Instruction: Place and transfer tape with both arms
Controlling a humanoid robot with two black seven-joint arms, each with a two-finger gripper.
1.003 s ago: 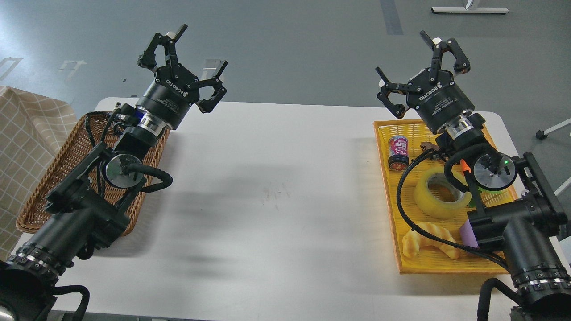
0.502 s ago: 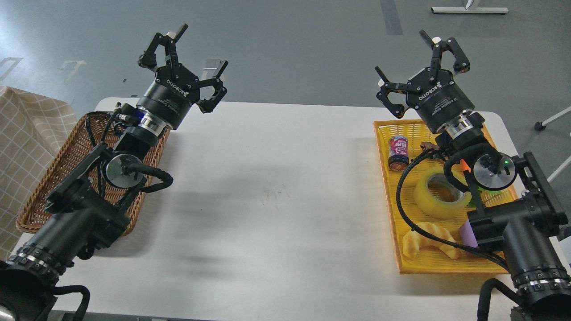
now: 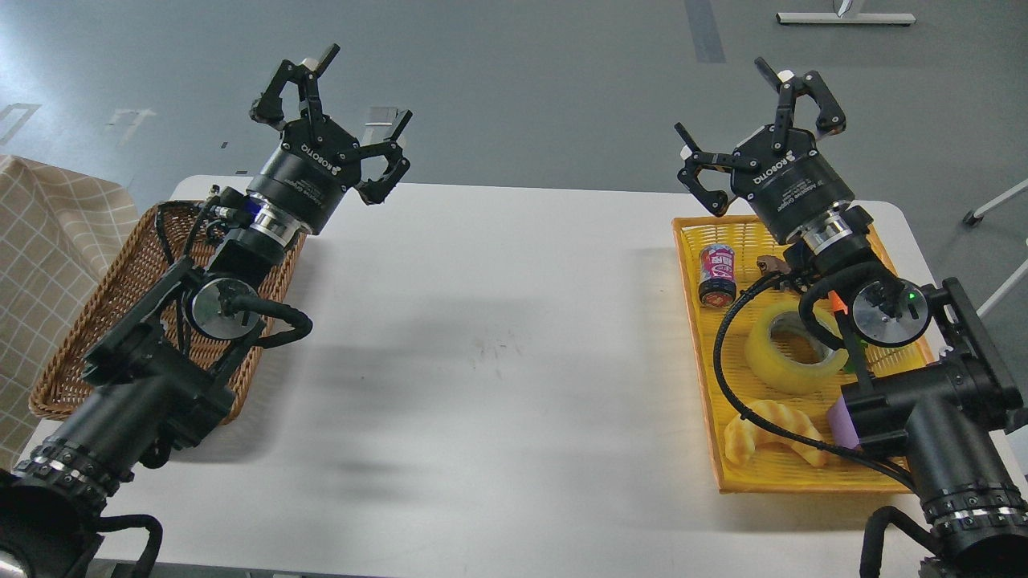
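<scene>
Head view is showing one roll of translucent yellow packing tape (image 3: 791, 347) lying in the yellow plastic tray (image 3: 697, 377) on the right side of the white table (image 3: 498, 337). The roll is lying flat, with its grey-white core opening facing up, so its axis is pointing straight up; a black cable of the right arm is crossing in front of it. Sharing the same tray are one small can with a pink and blue label (image 3: 717, 275), standing near the far left corner, one croissant (image 3: 773, 432) lying near the front edge, one purple object (image 3: 843, 423) partly hidden by the arm, and one small brown item (image 3: 773, 263) behind the cable. One brown wicker basket (image 3: 88, 321) is sitting at the left edge of the table, with a checked beige cloth (image 3: 48, 241) beside it. Two black arms are reaching forward. The left gripper (image 3: 347, 96) is hanging over the far left of the table with its fingers spread apart, holding nothing. The right gripper (image 3: 751, 112) is hanging above the far end of the tray, well apart from the tape, its fingers also spread wide and empty.
</scene>
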